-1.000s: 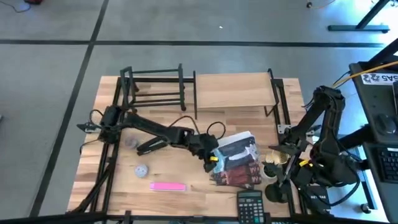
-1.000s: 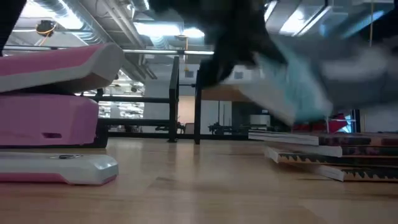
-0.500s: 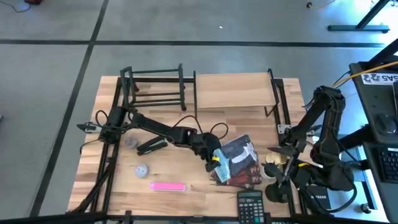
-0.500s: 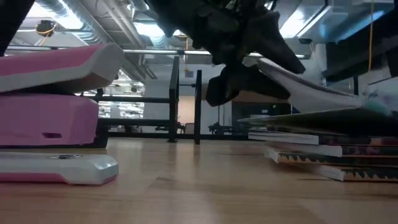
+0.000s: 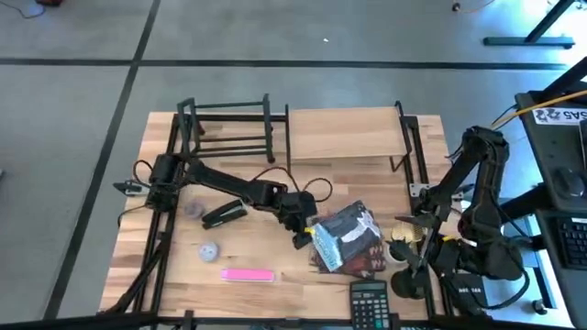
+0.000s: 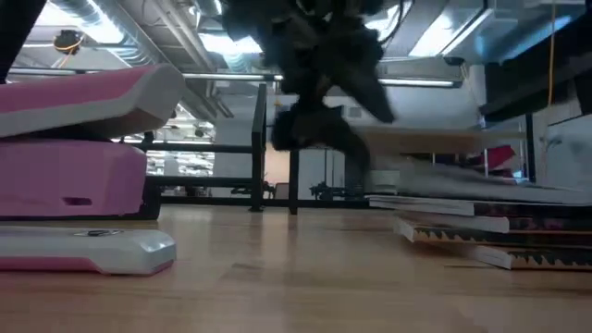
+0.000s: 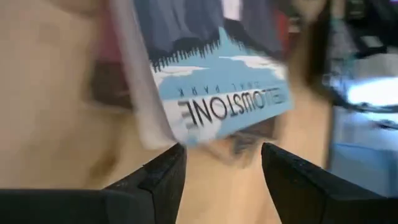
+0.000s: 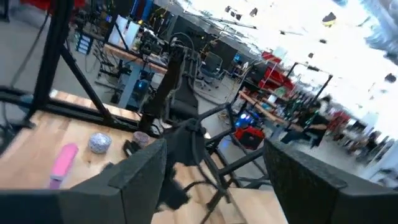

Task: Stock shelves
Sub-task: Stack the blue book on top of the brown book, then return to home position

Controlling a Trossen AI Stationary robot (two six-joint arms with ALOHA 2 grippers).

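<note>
Since a second ago your left gripper [image 5: 304,236] has let the Yellowstone booklet [image 5: 345,235] drop onto the book stack [image 5: 359,257]; its fingers are spread, just beside the cover, likely to regrip. Both shelves, black rack [image 5: 225,128] and wood shelf [image 5: 344,133], stand unstocked at the table's far edge. Your right gripper [image 5: 408,266] waits at the table's right edge; it's open.

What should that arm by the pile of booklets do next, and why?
Probably close in on the blue-and-white Yellowstone booklet: the left gripper is open at its edge on the stack, and the light wood two-level shelf has nothing on top.
</note>
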